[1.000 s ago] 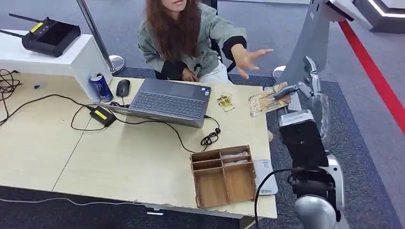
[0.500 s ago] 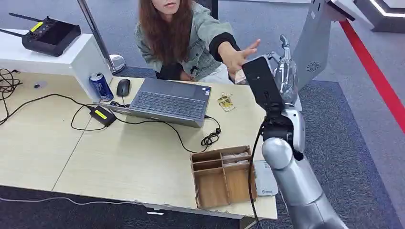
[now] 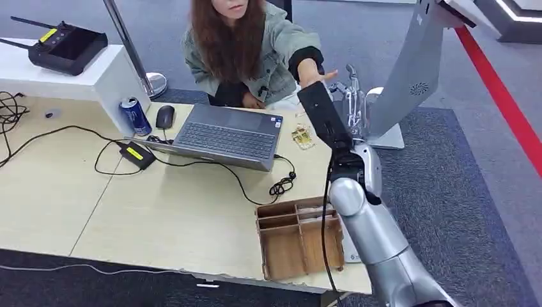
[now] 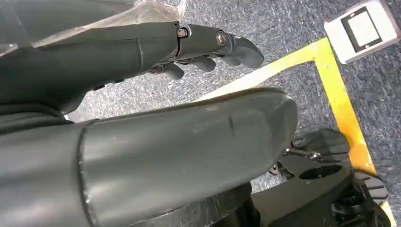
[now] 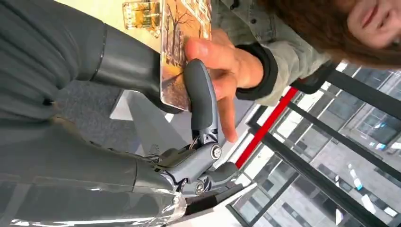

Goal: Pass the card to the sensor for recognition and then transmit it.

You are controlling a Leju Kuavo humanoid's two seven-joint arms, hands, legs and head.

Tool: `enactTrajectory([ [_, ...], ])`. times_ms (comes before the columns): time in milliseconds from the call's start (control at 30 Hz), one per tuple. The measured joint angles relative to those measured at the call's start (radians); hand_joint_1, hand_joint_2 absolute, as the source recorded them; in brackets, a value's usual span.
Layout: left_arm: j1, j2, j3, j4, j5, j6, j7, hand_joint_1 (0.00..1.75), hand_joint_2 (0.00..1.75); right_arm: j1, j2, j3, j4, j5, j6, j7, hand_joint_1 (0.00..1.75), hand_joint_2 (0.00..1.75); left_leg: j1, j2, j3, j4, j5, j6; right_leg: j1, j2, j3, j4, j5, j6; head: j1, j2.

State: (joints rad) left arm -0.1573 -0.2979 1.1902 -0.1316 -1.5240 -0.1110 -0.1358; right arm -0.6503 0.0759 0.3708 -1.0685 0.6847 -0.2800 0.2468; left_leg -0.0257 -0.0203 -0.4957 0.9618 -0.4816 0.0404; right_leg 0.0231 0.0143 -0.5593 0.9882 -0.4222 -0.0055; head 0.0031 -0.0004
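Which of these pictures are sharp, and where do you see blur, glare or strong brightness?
Head view: evenly lit, desk and laptop sharp, right hand slightly soft. Right wrist view: card and the person's hand sharp, windows behind bright, face blurred. Left wrist view: left hand very close with soft sheen, floor sunlit.

Count, counter [image 3: 160, 224]: laptop [image 3: 225, 135] ×1; mouse [image 3: 165, 117] ×1; drink can [image 3: 135, 116] ×1; black power adapter [image 3: 136, 155] ×1; wooden divided tray [image 3: 297, 238] ×1. Picture cards: 1 in the right hand [image 5: 189, 137] as card [image 5: 182, 42], 1 smaller card [image 3: 301, 137] on the counter. Persons [image 3: 246, 51]: 1. Black remote controller [image 3: 64, 48] on far-left white box: 1.
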Motion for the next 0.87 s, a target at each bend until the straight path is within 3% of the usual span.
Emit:
enactTrajectory([
  [100, 0.0, 0.0, 0.0, 0.0, 0.0, 0.0, 0.0, 0.0, 0.0, -0.004, 0.005, 0.001, 0.017, -0.003, 0.0, -0.002, 0.0, 1.75, 0.0, 0.0, -0.002, 0.0, 0.0, 0.0, 0.0, 0.0, -0.002, 0.0, 0.0, 0.0, 0.0, 0.0],
  [133, 0.0, 0.0, 0.0, 0.0, 0.0, 0.0, 0.0, 0.0, 0.0, -0.005, 0.008, 0.002, 0.022, -0.014, 0.0, -0.008, 0.0, 0.0, 0.0, 0.0, -0.002, 0.0, 0.0, 0.0, 0.0, 0.0, -0.002, 0.0, 0.0, 0.0, 0.0, 0.0],
  [400, 0.0, 0.0, 0.002, 0.0, 0.006, 0.009, -0.011, 0.0, 0.0, 0.025, 0.019, 0.022, -0.022, -0.109, 0.017, -0.076, 0.0, 0.0, 0.0, 0.0, -0.001, 0.0, 0.0, 0.0, 0.0, 0.0, -0.002, 0.0, 0.0, 0.0, 0.0, 0.0],
  [433, 0.001, 0.0, 0.002, 0.0, 0.009, 0.01, -0.014, 0.0, 0.0, 0.045, 0.016, 0.025, -0.059, -0.114, 0.027, -0.073, 0.0, 1.75, 0.0, 0.0, 0.0, 0.0, 0.0, 0.0, 0.0, 0.0, -0.002, 0.0, 0.0, 0.0, 0.0, 0.0],
  [633, 0.003, 0.004, 0.01, 0.0, 0.026, 0.016, -0.026, 0.0, 0.0, 0.187, -0.055, 0.037, -0.339, -0.117, 0.067, -0.031, 0.0, 1.75, -0.001, 0.0, 0.0, 0.0, 0.0, 0.0, 0.0, 0.0, -0.001, -0.001, -0.001, 0.001, 0.0, 0.0],
  [867, 0.005, 0.01, 0.031, 0.0, 0.052, 0.019, -0.027, 0.0, 0.0, 0.35, -0.155, 0.009, -0.603, -0.125, 0.087, -0.035, 0.0, 1.75, -0.001, 0.001, 0.0, 0.0, -0.001, 0.001, 0.0, 0.001, -0.001, -0.001, -0.001, 0.001, 0.0, 0.0],
])
